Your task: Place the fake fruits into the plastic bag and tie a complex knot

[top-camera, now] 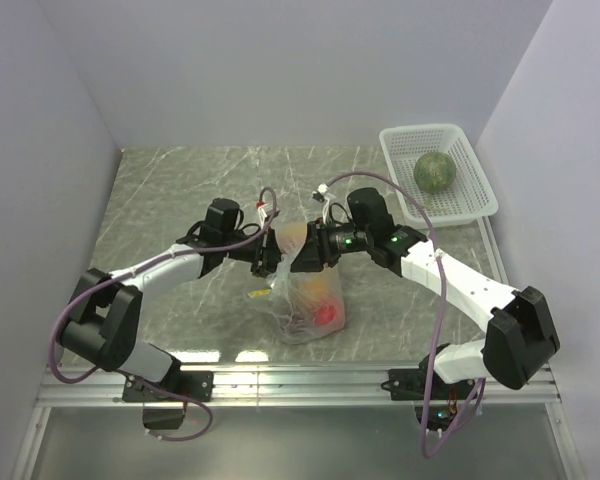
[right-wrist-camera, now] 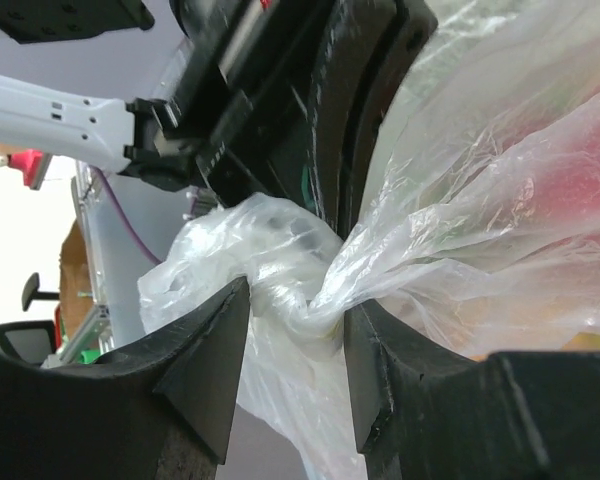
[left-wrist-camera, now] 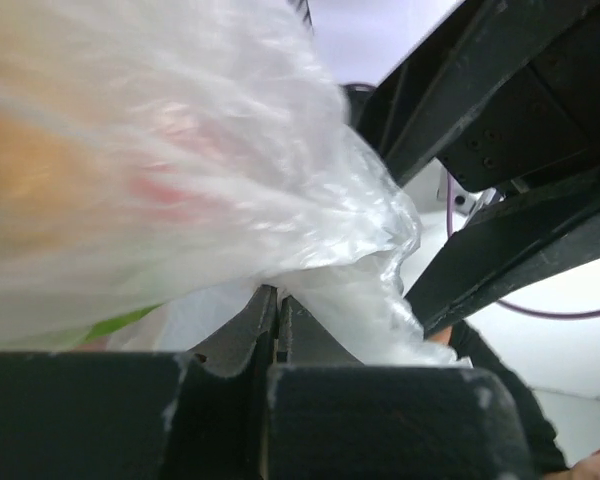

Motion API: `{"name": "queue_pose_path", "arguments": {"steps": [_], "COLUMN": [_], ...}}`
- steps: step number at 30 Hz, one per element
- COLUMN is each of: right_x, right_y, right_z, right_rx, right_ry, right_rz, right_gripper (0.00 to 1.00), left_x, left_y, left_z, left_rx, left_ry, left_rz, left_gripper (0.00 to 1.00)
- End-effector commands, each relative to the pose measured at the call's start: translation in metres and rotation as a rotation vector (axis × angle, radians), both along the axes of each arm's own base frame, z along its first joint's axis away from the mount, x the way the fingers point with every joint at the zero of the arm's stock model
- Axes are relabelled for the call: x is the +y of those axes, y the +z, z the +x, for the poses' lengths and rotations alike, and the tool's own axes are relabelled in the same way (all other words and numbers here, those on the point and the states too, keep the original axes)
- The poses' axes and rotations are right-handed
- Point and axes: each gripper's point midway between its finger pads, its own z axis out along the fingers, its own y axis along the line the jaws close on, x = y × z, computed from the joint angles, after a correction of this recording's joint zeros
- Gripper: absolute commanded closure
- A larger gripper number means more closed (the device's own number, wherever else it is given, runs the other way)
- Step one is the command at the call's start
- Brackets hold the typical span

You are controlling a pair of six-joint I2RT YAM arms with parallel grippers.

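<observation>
1. Far left: my left arm reaches in low over the grey marbled tabletop [top-camera: 170, 190], heading for the middle.
2. My left fingers [left-wrist-camera: 252, 335] are pressed flat together with only a hairline between them. The film of the plastic bag [top-camera: 302, 300] bunches right at their tips, and as far as I can see it is pinched there.
3. Centre now: the bag stands on the tabletop between my two arms, its top gathered up to where both sets of fingers meet.
4. Through the film, low down, the red ball [top-camera: 327, 314] glows. Just above it is an orange-yellow piece [top-camera: 328, 285]. The rest inside is too blurred to name.
5. My right fingers [right-wrist-camera: 205, 380] are set narrow, and the bag's neck, twisted into a tight rope, is squeezed between them, touching both.
6. In my right wrist view, the black body of the left fingers sits just behind that twist.
7. Far right, back corner: the white basket [top-camera: 477, 175] has the green melon [top-camera: 435, 172] lying inside it, well apart from the bag.
</observation>
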Motion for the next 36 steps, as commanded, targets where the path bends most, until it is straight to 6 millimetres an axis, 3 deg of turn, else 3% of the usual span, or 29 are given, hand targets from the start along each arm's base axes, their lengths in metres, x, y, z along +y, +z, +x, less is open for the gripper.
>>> {"name": "queue_pose_path", "arguments": {"steps": [1,8,9,16,19,27,32,36], "right_x": [0.008,0.010,0.009,0.012,0.011,0.013,0.022,0.027], "right_y": [0.032,0.025,0.023,0.013,0.010,0.010,0.014,0.017], "right_z": [0.005,-0.002,-0.003,-0.009,-0.006,-0.002,-0.003,-0.002], "right_rx": [-0.071,-0.062,-0.058,-0.054,-0.066,-0.040,-0.008,0.013], "right_ry": [0.001,0.016,0.015,0.004,-0.014,-0.050,-0.038,-0.034], "right_rz": [0.086,0.072,0.070,0.045,0.025,0.031,0.061,0.077], "right_gripper": [0.51,0.51,0.51,0.48,0.39,0.25,0.24,0.24], "left_x": [-0.011,-0.024,-0.026,-0.027,-0.024,-0.021,-0.028,-0.038], "left_y": [0.019,0.039,0.049,0.070,0.079,0.068,0.066,0.049], "left_z": [-0.005,0.010,0.014,0.008,0.003,-0.004,-0.007,-0.013], "left_rx": [-0.086,0.006,-0.044,-0.005,-0.007,-0.007,0.006,0.016], "left_ry": [-0.059,0.029,0.045,0.074,0.071,0.092,0.090,0.050], "left_rz": [-0.045,-0.159,-0.210,-0.321,-0.358,-0.315,-0.326,-0.265], "left_gripper": [1.00,1.00,1.00,1.00,1.00,1.00,0.99,1.00]}}
